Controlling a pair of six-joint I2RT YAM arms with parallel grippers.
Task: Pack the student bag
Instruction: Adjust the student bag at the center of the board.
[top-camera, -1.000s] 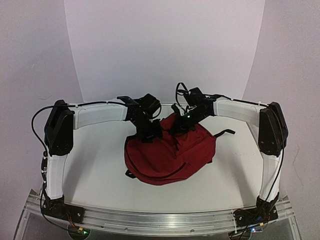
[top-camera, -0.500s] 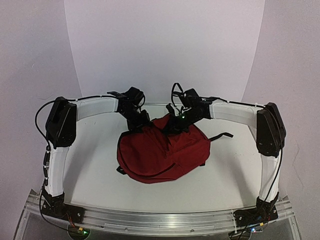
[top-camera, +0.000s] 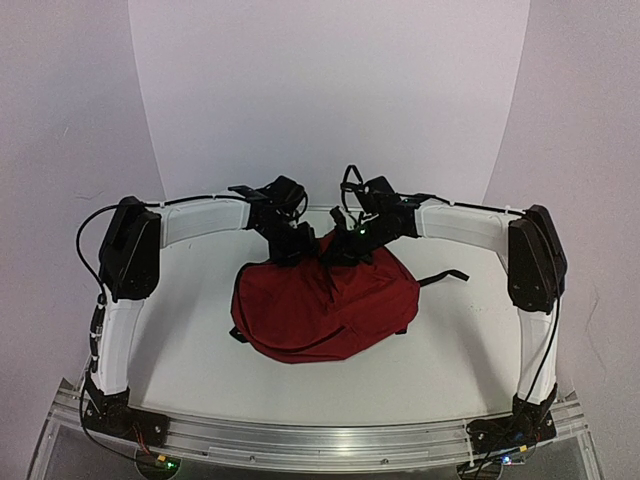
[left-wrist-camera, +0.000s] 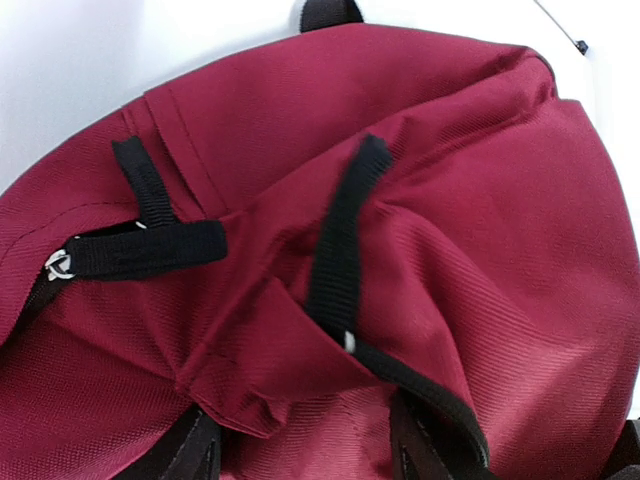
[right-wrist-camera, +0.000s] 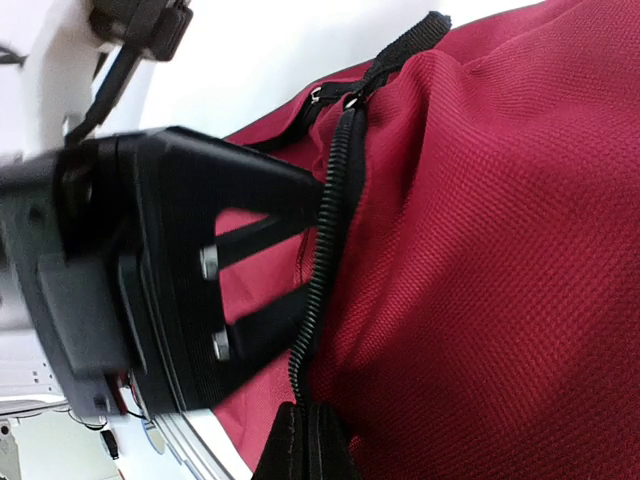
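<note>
From above, the student bag (top-camera: 320, 305) is seen lying in the middle of the white desk (top-camera: 190, 330), with both arms bent inward to meet at its far, raised edge. One black strap (top-camera: 445, 275) is trailed onto the desk on the bag's right side.

The left pincer (top-camera: 297, 243) is set just beside the right pincer (top-camera: 348, 248). How the jaws stand is shown only by the wrist views. In the left one, two dark fingers (left-wrist-camera: 195, 455) are seen standing apart, with a rumpled fold of red fabric between them. Whether that fold is pressed cannot be told. In the right one, the right pincer is closed on the bag's edge, where a black zip coil (right-wrist-camera: 325, 250) runs down into the fingertips.

The desk is backed by a plain, pale, curved wall (top-camera: 330, 100) and edged at the near side by an aluminium rail (top-camera: 330, 440).

The fabric is shown as a dark red, finely ribbed weave. It is crossed by flat black webbing (left-wrist-camera: 340, 240) and fitted with a small metal ring (left-wrist-camera: 58, 265).
</note>
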